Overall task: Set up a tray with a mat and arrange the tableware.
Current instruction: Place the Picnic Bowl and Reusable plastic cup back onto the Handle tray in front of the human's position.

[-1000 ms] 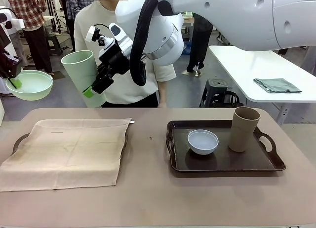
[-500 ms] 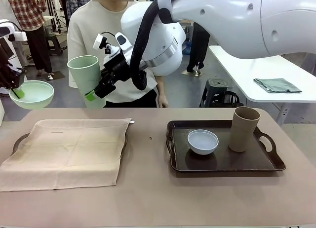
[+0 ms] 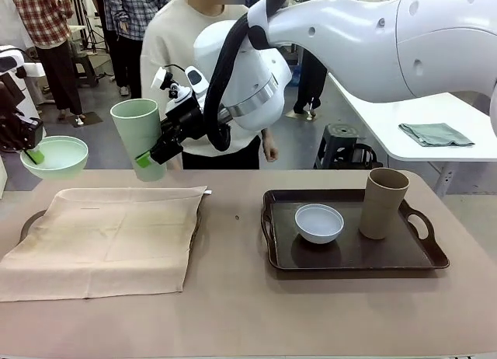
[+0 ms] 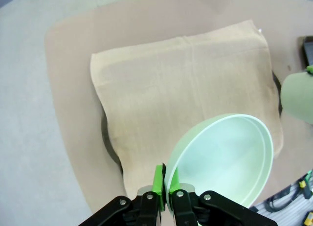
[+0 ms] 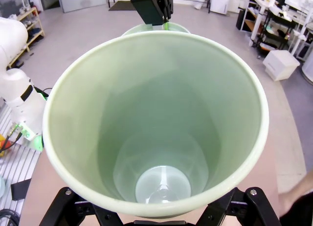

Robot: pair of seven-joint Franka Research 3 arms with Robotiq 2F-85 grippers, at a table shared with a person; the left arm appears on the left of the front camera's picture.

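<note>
My left gripper (image 3: 28, 151) is shut on the rim of a pale green bowl (image 3: 54, 157), held in the air above the table's left edge. In the left wrist view the gripper (image 4: 166, 186) pinches that bowl (image 4: 225, 155) over the beige mat (image 4: 181, 89). My right arm reaches across to the left, and its gripper (image 3: 149, 158) clasps a tall pale green cup (image 3: 138, 135), tilted, above the mat's far edge. The cup (image 5: 156, 123) gapes empty. The mat (image 3: 105, 235) lies over the left tray (image 3: 27, 219). A white bowl (image 3: 319, 223) and a tan cup (image 3: 382, 202) stand on the right tray (image 3: 353, 256).
A person stands at the far side of the table, one hand (image 3: 268, 151) hanging near the edge. A white side table (image 3: 404, 110) with a folded cloth (image 3: 435, 134) is at the back right, and a stool (image 3: 342, 141) stands beside it.
Both held pieces have come down: the green cup sank and shifted slightly right toward the mat, the green bowl dropped a little. The person stepped to the right.
</note>
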